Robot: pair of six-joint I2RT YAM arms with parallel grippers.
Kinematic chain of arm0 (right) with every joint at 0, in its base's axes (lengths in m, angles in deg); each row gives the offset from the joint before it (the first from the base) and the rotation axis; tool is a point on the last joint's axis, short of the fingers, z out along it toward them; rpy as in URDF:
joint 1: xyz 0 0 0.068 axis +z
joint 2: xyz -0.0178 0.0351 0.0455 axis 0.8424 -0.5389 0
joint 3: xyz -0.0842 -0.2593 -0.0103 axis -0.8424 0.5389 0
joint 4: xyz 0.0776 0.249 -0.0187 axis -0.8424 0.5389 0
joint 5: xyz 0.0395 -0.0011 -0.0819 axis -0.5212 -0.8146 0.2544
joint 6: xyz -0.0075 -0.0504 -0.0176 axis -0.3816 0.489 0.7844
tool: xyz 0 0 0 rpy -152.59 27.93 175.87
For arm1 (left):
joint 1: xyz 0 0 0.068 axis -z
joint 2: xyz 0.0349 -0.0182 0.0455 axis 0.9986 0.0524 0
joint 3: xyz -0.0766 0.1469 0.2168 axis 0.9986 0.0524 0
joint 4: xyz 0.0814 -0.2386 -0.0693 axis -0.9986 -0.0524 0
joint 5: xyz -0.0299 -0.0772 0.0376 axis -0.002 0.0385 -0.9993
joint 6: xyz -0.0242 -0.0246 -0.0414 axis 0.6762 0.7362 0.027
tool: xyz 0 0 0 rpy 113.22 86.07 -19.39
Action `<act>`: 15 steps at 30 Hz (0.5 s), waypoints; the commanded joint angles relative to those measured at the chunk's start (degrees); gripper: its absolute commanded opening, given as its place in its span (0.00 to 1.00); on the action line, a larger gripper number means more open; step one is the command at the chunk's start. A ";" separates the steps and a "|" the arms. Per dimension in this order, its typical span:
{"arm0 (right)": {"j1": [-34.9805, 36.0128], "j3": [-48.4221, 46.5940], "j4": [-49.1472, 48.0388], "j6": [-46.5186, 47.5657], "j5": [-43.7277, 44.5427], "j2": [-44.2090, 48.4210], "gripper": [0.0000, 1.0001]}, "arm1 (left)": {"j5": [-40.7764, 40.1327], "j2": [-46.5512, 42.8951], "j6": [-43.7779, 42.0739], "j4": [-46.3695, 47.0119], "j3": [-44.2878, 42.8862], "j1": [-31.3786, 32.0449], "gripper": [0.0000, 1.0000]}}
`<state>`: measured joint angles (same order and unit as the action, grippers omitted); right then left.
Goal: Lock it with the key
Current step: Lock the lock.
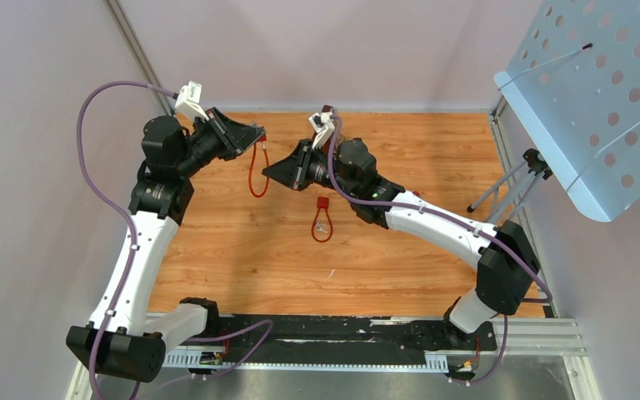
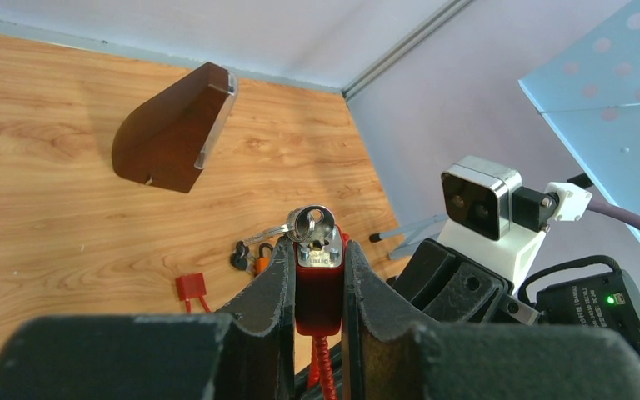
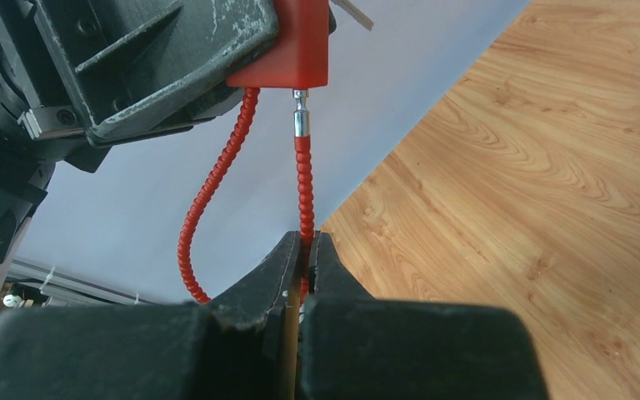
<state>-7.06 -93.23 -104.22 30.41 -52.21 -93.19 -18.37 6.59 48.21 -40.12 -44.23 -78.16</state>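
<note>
My left gripper (image 2: 317, 248) is shut on a red lock body (image 2: 320, 287) and holds it above the table; in the top view the left gripper (image 1: 254, 137) is at the back left. A silver key on a ring (image 2: 312, 223) sits in the lock's top. The lock's red cable (image 3: 217, 175) hangs in a loop below the body (image 3: 287, 58). My right gripper (image 3: 304, 242) is shut on the cable's free end, just under its metal tip (image 3: 300, 125). The tip's pin meets the underside of the body. In the top view the right gripper (image 1: 268, 172) is beside the loop (image 1: 257, 177).
A second red cable lock (image 1: 322, 218) lies on the wooden table (image 1: 433, 275) mid-field. A small orange padlock with black keys (image 2: 250, 254) lies near it. A dark brown wedge shape (image 2: 175, 129) shows in the left wrist view. A blue perforated panel (image 1: 600, 92) on a stand is at the right.
</note>
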 commanded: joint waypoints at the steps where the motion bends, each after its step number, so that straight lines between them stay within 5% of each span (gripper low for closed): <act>1: 0.65 -2.17 -7.90 0.82 0.19 2.26 0.00 | 0.97 -0.91 -2.63 -0.68 -0.03 -0.27 0.00; 15: 0.61 -3.50 -8.71 0.74 1.72 1.29 0.00 | 6.68 -1.42 -5.11 -3.07 1.30 -0.23 0.00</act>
<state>-7.00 -93.23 -104.73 30.54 -51.09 -93.19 -15.61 6.13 45.72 -40.62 -44.16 -78.20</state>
